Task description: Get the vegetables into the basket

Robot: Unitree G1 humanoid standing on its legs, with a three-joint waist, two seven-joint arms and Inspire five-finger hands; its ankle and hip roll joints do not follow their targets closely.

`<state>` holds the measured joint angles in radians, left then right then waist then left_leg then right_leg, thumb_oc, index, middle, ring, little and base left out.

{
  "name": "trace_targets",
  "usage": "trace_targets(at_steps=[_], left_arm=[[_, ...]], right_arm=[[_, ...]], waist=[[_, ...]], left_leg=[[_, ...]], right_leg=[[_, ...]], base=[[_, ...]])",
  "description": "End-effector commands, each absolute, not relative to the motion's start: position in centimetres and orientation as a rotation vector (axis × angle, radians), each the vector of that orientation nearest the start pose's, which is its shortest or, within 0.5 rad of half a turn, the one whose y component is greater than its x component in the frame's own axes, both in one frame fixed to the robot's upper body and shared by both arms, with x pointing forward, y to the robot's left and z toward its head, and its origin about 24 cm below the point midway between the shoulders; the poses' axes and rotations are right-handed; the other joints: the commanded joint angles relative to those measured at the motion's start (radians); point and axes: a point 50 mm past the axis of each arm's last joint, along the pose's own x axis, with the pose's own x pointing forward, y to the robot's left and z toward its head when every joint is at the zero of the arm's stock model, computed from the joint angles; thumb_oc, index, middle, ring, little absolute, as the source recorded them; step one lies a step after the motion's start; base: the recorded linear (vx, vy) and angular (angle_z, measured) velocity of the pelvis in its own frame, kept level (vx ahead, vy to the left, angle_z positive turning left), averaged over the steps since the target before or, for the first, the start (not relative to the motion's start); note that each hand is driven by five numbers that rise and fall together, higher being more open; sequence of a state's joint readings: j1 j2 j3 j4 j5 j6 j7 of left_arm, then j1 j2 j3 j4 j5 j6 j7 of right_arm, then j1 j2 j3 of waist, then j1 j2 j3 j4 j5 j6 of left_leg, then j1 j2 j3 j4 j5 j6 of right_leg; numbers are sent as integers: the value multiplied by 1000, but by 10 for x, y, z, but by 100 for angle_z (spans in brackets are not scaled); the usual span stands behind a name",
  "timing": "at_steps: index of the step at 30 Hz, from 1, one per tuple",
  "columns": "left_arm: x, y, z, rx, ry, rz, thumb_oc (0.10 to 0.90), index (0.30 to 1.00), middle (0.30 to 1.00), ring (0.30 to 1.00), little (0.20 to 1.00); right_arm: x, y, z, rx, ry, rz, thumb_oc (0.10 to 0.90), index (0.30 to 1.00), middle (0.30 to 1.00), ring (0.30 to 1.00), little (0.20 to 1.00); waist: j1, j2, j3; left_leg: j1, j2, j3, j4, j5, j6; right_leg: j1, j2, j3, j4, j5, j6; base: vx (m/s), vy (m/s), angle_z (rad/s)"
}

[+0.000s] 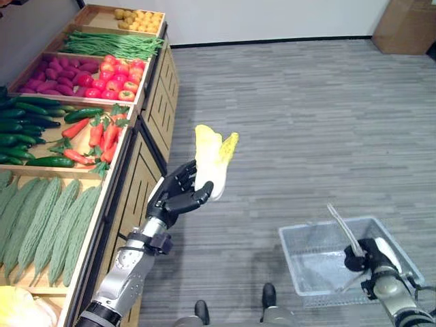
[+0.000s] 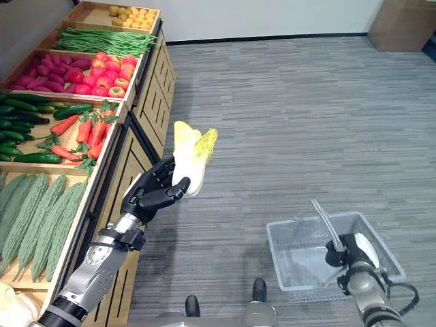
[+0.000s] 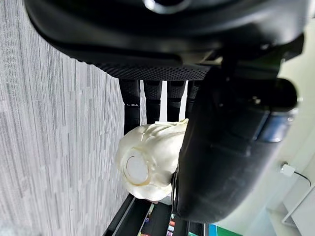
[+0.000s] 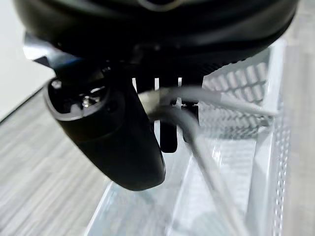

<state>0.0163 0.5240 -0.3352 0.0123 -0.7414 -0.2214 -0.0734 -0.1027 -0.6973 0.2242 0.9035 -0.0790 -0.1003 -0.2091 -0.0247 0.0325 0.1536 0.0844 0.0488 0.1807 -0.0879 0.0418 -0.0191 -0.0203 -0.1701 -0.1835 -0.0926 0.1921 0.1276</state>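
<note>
Cabbage (image 1: pixel 214 158), a pale yellow-white head with leafy tips, was held in the left hand (image 1: pixel 178 193) above the grey floor (image 1: pixel 306 116), just off the front edge of the wooden produce stand (image 1: pixel 146 129). The fingers and thumb were curled round its lower part, with the leaf end pointing up. In the left wrist view, the cut stem end (image 3: pixel 136 168) faced the camera, pinched between the thumb and the row of fingers.

The right hand (image 1: pixel 371 257) was closed round the thin wire handles (image 1: pixel 340 225) of the clear mesh basket (image 1: pixel 306 262). The basket sat low and to the right, well apart from the cabbage, and nothing could be seen inside it. In the right wrist view, the fingers (image 4: pixel 167 125) hooked over the handle wires.

The stand's trays held, from far to near: small yellow produce (image 1: pixel 136 19), green beans (image 1: pixel 112 44), purple and red vegetables (image 1: pixel 85 75), cucumbers (image 1: pixel 27 126) beside carrots (image 1: pixel 99 136), and bitter gourds (image 1: pixel 48 221). A cardboard box (image 1: pixel 405 26) stood in the far right corner against the wall.

No writing, label or brand mark was legible on the basket, trays or box.
</note>
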Motion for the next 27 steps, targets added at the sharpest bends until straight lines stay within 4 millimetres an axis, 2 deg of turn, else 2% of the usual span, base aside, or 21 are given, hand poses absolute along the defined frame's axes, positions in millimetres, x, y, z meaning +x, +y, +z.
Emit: trace_targets(at_steps=[1, 6, 8, 10, 12, 14, 18, 19, 20, 21, 23, 24, 27], left_arm=[[252, 157, 112, -211, -336, -470, 400, 300, 300, 300, 300], [253, 144, 124, -66, -361, -622, 400, 300, 300, 300, 300], [253, 144, 125, -66, -362, -622, 400, 300, 300, 300, 300], [254, 134, 137, 42, -412, -706, 400, 300, 300, 300, 300], [256, 128, 139, 88, -425, -742, 400, 300, 300, 300, 300], [256, 126, 141, 122, -437, -757, 400, 300, 300, 300, 300], [263, 117, 146, 372, -499, -818, 400, 300, 300, 300, 300], [263, 117, 146, 373, -499, -819, 400, 300, 300, 300, 300], [267, 115, 145, 465, -520, -808, 400, 300, 300, 300, 300], [272, 113, 142, 713, -586, -808, 400, 300, 300, 300, 300], [274, 112, 140, 765, -599, -803, 400, 300, 300, 300, 300], [275, 110, 139, 868, -624, -828, 400, 300, 300, 300, 300], [283, 119, 118, 971, -566, -780, 400, 300, 300, 300, 300]], right_arm=[[258, -369, 33, -979, 336, -333, 400, 300, 300, 300, 300], [301, -332, 65, -1038, 164, -179, 400, 300, 300, 300, 300], [301, -332, 65, -1038, 164, -179, 400, 300, 300, 300, 300], [321, -309, 81, -1005, 61, -135, 400, 300, 300, 300, 300], [330, -299, 87, -969, 27, -127, 400, 300, 300, 300, 300], [333, -295, 89, -954, 13, -125, 400, 300, 300, 300, 300], [346, -266, 105, -832, -101, -80, 400, 300, 300, 300, 300], [346, -267, 105, -832, -101, -81, 400, 300, 300, 300, 300], [347, -261, 107, -807, -118, -65, 400, 300, 300, 300, 300], [350, -250, 113, -775, -156, -21, 400, 300, 300, 300, 300], [350, -247, 115, -771, -169, -12, 400, 300, 300, 300, 300], [351, -242, 117, -773, -186, 12, 400, 300, 300, 300, 300], [348, -229, 121, -735, -232, 62, 400, 300, 300, 300, 300]], waist=[[21, -64, -39], [23, -60, -48], [23, -60, -47], [25, -56, -51], [26, -53, -54], [27, -52, -54], [20, -45, -64], [21, -46, -63], [18, -44, -68], [13, -42, -74], [13, -43, -74], [10, -42, -75], [4, -44, -78]], left_leg=[[-9, 61, -11, 1, 6, -92], [-8, 67, -11, 1, 8, -100], [-8, 67, -11, 1, 8, -100], [-6, 71, -11, 1, 10, -103], [-5, 72, -12, 1, 10, -104], [-5, 72, -12, 1, 10, -104], [0, 75, -6, 1, 7, -106], [1, 75, -7, 1, 7, -106], [3, 75, -5, 1, 5, -106], [5, 74, -2, 1, 2, -108], [6, 74, -3, 1, 2, -108], [5, 74, -2, 1, 1, -109], [9, 74, 3, 1, -1, -109]], right_leg=[[74, -60, -22, 5, -76, 83], [79, -58, -26, 5, -80, 83], [79, -58, -26, 5, -80, 83], [83, -58, -25, 5, -81, 83], [84, -57, -26, 5, -81, 83], [84, -57, -27, 5, -81, 84], [88, -56, -26, 5, -86, 85], [88, -56, -26, 5, -86, 85], [91, -55, -28, 5, -88, 86], [91, -55, -29, 5, -89, 89], [91, -55, -29, 5, -89, 90], [91, -55, -28, 5, -89, 91], [92, -56, -26, 5, -90, 93]], base=[[-1, 7, 7], [1, 2, 8], [0, 0, 0], [5, 0, -2], [0, 0, 0], [0, 0, 0], [0, 0, 0], [25, 1, -3], [30, 5, -2], [32, 4, -2], [0, 0, 0], [9, 5, -4], [0, 0, 0]])
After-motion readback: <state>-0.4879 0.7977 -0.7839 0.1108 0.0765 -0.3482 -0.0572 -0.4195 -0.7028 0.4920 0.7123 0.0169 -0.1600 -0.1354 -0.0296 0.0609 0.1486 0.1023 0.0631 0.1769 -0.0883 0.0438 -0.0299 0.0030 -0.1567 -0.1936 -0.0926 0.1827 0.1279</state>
